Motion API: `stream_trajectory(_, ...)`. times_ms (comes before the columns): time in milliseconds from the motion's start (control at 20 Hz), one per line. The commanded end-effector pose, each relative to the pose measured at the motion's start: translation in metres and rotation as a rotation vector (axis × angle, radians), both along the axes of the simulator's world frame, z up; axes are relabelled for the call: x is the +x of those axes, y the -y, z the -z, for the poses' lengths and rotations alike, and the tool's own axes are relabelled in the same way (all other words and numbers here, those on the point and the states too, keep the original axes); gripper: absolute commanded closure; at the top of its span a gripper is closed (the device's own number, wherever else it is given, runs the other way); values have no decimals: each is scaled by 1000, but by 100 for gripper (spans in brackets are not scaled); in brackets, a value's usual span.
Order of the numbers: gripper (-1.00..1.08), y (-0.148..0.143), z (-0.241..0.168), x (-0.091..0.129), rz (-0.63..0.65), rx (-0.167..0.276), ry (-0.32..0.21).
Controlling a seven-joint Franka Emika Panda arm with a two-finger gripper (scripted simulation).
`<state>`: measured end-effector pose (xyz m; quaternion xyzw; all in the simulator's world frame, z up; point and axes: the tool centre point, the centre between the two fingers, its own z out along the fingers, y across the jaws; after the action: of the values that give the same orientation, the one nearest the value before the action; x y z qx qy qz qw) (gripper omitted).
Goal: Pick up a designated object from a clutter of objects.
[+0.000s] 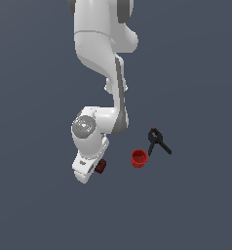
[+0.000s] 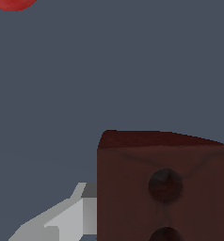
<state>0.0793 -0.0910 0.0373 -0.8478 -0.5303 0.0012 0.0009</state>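
Fingers [image 2: 62,221] beside dark red-brown block [image 2: 161,183]; grip unclear, second finger hidden.

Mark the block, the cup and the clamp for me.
block [image 2: 132,188], wrist view, holed front face.
cup [image 1: 138,158], exterior view, open top.
clamp [image 1: 157,140], exterior view, where the handles cross.

The white arm [image 1: 108,73] bends downward, wrist low; one pale finger [image 2: 62,221] shows, its grip state unclear.
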Motion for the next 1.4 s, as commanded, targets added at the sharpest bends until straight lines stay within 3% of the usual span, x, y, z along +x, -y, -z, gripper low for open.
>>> stream_trajectory(0,108,-8,-10,-2,-1,-1,3)
stream_trajectory(450,108,-57,-64,-23,-1,-2,3)
stream_trajectory(1350,108,-203,-229,-81,-2,-4,3)
